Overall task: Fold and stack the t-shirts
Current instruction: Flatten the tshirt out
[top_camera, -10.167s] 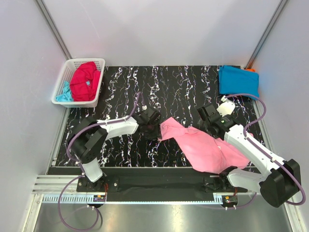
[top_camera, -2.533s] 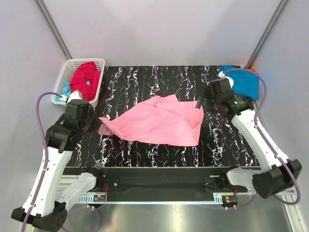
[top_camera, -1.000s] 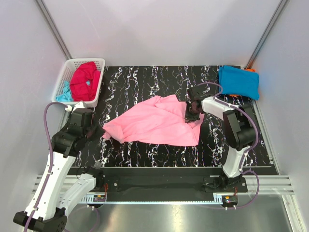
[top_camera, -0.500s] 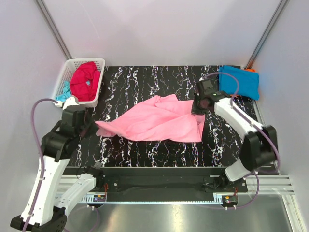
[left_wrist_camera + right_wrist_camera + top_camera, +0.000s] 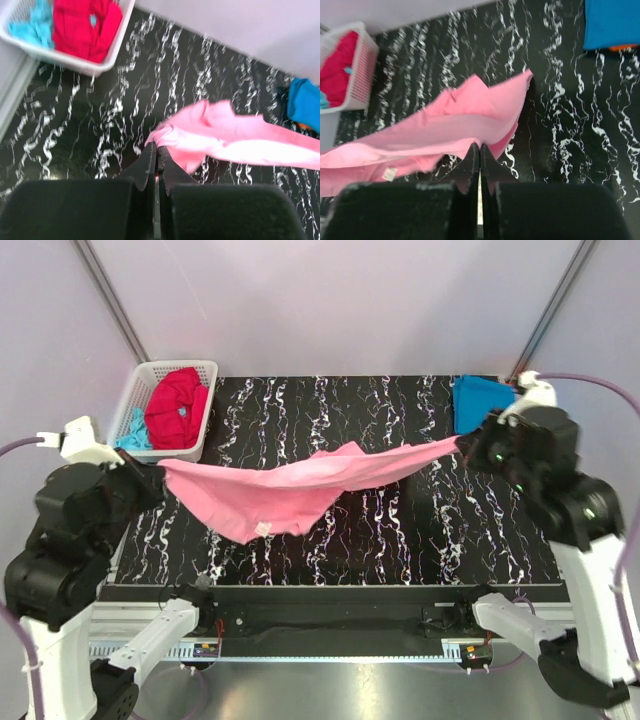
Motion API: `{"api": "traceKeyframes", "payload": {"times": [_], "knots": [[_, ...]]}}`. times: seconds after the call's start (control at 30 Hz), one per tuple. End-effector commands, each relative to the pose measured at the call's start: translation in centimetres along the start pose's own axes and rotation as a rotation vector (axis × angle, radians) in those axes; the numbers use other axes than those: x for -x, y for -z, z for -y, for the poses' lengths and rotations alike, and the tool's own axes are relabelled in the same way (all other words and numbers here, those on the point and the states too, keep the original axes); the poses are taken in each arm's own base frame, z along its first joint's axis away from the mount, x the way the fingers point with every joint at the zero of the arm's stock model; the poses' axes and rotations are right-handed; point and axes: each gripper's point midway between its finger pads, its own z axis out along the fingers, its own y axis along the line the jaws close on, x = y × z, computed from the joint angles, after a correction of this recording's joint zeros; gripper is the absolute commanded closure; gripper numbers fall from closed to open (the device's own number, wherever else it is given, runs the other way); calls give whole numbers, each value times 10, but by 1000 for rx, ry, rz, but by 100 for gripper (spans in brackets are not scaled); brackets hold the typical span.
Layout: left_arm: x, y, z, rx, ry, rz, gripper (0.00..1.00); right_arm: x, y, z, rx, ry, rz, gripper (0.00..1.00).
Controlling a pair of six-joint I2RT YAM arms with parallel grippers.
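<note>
The light pink t-shirt (image 5: 290,490) hangs stretched in the air between both arms, sagging in the middle above the table. My left gripper (image 5: 158,477) is shut on its left end, seen pinched at the fingertips in the left wrist view (image 5: 157,146). My right gripper (image 5: 466,444) is shut on its right end (image 5: 480,146). A folded bright blue t-shirt (image 5: 478,400) lies at the back right corner on an orange one (image 5: 622,48). The crimson red t-shirt (image 5: 176,408) and the pale aqua one (image 5: 130,431) lie crumpled in the basket.
A white lattice basket (image 5: 139,380) stands at the back left, on the black marbled table (image 5: 340,410). Pale walls close in behind and at both sides. A metal rail (image 5: 330,625) runs along the near edge.
Both arms have risen and pulled apart, lifting the pink t-shirt off the table and stretching it out. A second ago it lay spread on the table.
</note>
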Motion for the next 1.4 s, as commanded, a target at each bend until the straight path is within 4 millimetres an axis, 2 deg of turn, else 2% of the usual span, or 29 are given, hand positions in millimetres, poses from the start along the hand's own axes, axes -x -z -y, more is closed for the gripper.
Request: {"api": "traceKeyframes", "payload": {"times": [0.0,0.03,0.2,0.3,0.43,0.5,0.53,0.67,0.7,0.77,0.8,0.83,0.9,0.97,1.0,1.07,1.17,1.27,1.3,1.37], "knots": [[34,26,5,-56,-66,124,100,23,56,1,48,36,106,100],[45,38,5,-69,-63,168,100,26,65,0,67,38,129,100],[75,71,15,-168,-133,315,100,44,114,-9,178,75,260,100],[98,93,22,-224,-108,438,100,55,136,-13,224,92,335,100],[132,119,36,-309,-67,614,100,67,151,-12,223,104,395,100],[143,115,44,-316,-104,627,100,72,154,-11,212,117,413,100],[152,122,48,-328,-103,655,100,73,153,-11,209,121,412,100],[164,106,67,-358,-135,643,100,75,142,-10,190,128,411,100],[165,100,75,-381,-143,631,100,73,133,-10,181,130,395,100],[166,73,93,-405,-161,576,100,75,125,-9,163,126,398,100],[168,70,101,-432,-167,564,100,74,116,-8,149,128,382,100],[167,45,112,-432,-175,514,100,75,113,-6,128,125,382,100],[168,32,123,-453,-178,485,100,77,103,-4,101,129,378,100],[162,1,132,-443,-177,414,100,81,97,-1,74,138,381,100],[162,-6,135,-439,-175,399,100,82,95,0,64,139,382,100],[150,-22,139,-444,-174,326,100,82,94,0,63,144,382,100],[138,-19,134,-441,-174,285,100,82,104,-4,99,142,395,100],[138,8,120,-416,-183,301,100,81,118,-5,123,142,408,100],[145,23,115,-409,-184,332,100,84,127,-5,130,141,423,100],[138,33,100,-368,-201,319,100,81,134,-5,143,147,417,100]]}}
